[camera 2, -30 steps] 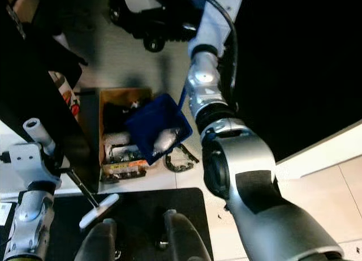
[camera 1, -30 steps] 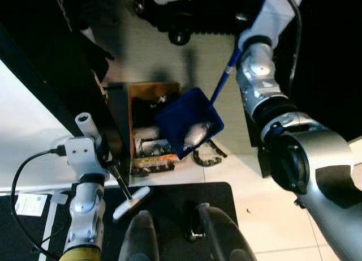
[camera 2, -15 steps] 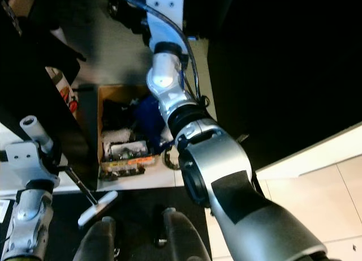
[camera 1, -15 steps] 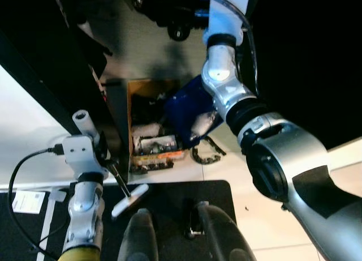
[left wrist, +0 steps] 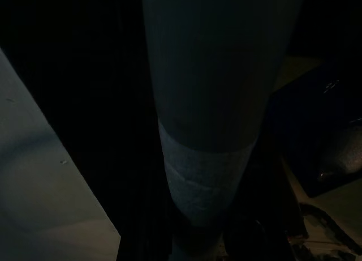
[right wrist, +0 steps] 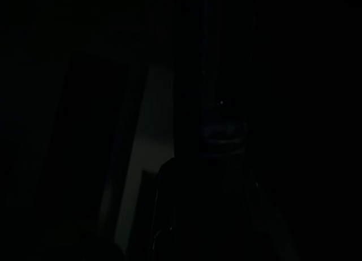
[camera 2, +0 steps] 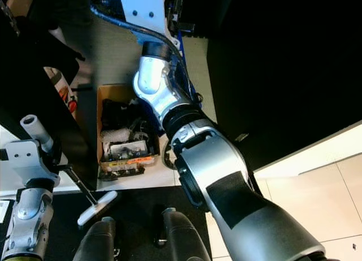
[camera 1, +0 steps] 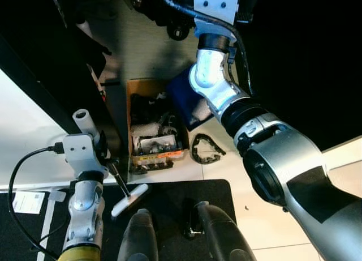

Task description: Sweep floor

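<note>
Upper middle of the frame, the right arm [camera 1: 226, 99] reaches out over a cardboard box [camera 1: 155, 125] crammed with odds and ends, and the blue dustpan [camera 1: 186, 99] sits half hidden behind that arm, tipped at the box's right edge. The right gripper is up past the wrist housing; whether it is clenched or released I cannot tell, and the right wrist view is too dark to help.

Lower left, the left arm [camera 1: 85, 176] holds up a grey pole, the broom handle [camera 1: 85, 122] by the look of it, and the left wrist view has that handle [left wrist: 209, 131] running straight along it, so the left gripper looks wrapped around it. A thin rod with a white flat head [camera 1: 129, 196] lies against the black mat [camera 1: 169, 199] below.

This reads as moving the dustpan into place for sweeping the floor. Done well, that means keeping the pan's lip clear of the box wall, lowering it slowly so it sits flat on the pale tile [camera 1: 226, 170], and steering clear of the black ring-shaped thing [camera 1: 206, 149] lying just right of the box, while the broom stays upright and out of the way
</note>
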Robot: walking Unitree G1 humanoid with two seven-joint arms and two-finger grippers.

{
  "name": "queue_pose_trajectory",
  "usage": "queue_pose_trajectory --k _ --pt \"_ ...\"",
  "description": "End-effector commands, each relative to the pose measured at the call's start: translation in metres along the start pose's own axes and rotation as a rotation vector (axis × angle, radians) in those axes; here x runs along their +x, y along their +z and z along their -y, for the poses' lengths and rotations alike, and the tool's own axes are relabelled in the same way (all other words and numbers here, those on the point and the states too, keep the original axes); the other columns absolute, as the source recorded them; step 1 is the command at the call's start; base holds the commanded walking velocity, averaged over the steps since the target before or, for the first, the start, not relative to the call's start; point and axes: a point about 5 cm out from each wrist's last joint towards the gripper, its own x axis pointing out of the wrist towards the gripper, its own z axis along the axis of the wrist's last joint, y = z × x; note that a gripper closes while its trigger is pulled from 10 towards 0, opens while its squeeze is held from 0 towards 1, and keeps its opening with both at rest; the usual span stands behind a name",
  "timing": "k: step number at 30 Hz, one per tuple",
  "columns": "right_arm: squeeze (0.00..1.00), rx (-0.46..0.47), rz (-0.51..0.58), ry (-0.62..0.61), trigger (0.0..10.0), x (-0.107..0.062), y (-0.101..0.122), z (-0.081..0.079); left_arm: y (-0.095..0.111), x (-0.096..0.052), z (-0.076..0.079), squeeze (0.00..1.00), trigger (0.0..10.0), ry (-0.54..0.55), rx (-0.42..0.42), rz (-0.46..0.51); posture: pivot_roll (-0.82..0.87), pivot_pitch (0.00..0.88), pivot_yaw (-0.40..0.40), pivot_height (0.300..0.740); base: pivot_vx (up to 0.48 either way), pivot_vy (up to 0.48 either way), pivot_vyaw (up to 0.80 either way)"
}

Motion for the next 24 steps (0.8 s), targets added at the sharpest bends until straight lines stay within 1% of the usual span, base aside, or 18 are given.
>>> queue_pose_trajectory --k 1,3,5,7,8,9,10,11,14,17,19,21,22,24 --pt "0.00 0.173 0.049 0.052 10.0 -0.027 0.031 -0.040 -0.022 -0.011 0.001 0.00 10.0 0.003 -0.009 -0.117 0.10 0.164 -0.189 0.726 0.000 0.000 0.00" --pt "0.00 0.194 0.096 0.047 10.0 -0.035 0.038 -0.045 -0.022 -0.011 0.001 0.00 10.0 0.003 -0.007 -0.118 0.10 0.164 -0.191 0.726 0.000 0.000 0.00" --pt "0.00 0.200 0.110 0.043 10.0 -0.037 0.040 -0.046 -0.022 -0.011 0.001 0.00 10.0 0.003 -0.007 -0.118 0.10 0.164 -0.191 0.726 0.000 0.000 0.00" --pt "0.00 0.243 0.189 0.065 10.0 -0.049 0.050 -0.052 -0.023 -0.011 0.001 0.00 10.0 0.003 -0.005 -0.118 0.10 0.164 -0.191 0.726 0.000 0.000 0.00" --pt "0.00 0.243 0.189 0.065 10.0 -0.049 0.050 -0.052 -0.023 -0.011 0.001 0.00 10.0 0.003 -0.005 -0.118 0.10 0.164 -0.191 0.726 0.000 0.000 0.00" --pt "0.00 0.280 0.233 0.098 10.0 -0.057 0.056 -0.057 -0.023 -0.011 0.001 0.00 10.0 0.003 -0.005 -0.118 0.10 0.164 -0.191 0.726 0.000 0.000 0.00" --pt "0.00 0.332 0.290 0.154 10.0 -0.070 0.065 -0.062 -0.023 -0.011 0.000 0.00 10.0 0.002 -0.003 -0.119 0.10 0.164 -0.192 0.726 0.000 0.000 0.00" --pt "0.00 0.348 0.306 0.173 10.0 -0.075 0.067 -0.064 -0.023 -0.011 0.000 0.00 10.0 0.002 -0.002 -0.119 0.10 0.164 -0.192 0.726 0.000 0.000 0.00" --pt "0.00 0.364 0.348 0.194 10.0 -0.083 0.070 -0.065 -0.023 -0.011 0.000 0.00 10.0 0.004 -0.002 -0.119 0.10 0.165 -0.192 0.726 0.000 0.000 0.00" --pt "0.00 0.370 0.364 0.202 10.0 -0.086 0.071 -0.065 -0.023 -0.011 0.000 0.00 10.0 0.004 -0.001 -0.119 0.10 0.165 -0.192 0.726 0.000 0.000 0.00" --pt "0.00 0.379 0.394 0.214 10.0 -0.090 0.072 -0.065 -0.023 -0.011 0.000 0.00 10.0 0.004 0.000 -0.120 0.10 0.163 -0.191 0.726 0.000 0.000 0.00" --pt "0.00 0.397 0.485 0.250 10.0 -0.101 0.076 -0.066 -0.023 -0.010 0.000 0.00 10.0 0.002 0.000 -0.122 0.10 0.162 -0.189 0.726 0.000 0.000 0.00" --pt "0.00 0.397 0.485 0.250 10.0 -0.101 0.076 -0.066 -0.023 -0.010 0.000 0.00 10.0 0.002 0.000 -0.122 0.10 0.162 -0.189 0.726 0.000 0.000 0.00" --pt "0.00 0.409 0.558 0.270 10.0 -0.110 0.078 -0.066 -0.024 -0.010 0.000 0.00 10.0 0.000 0.000 -0.122 0.10 0.160 -0.189 0.726 0.000 0.000 0.00"
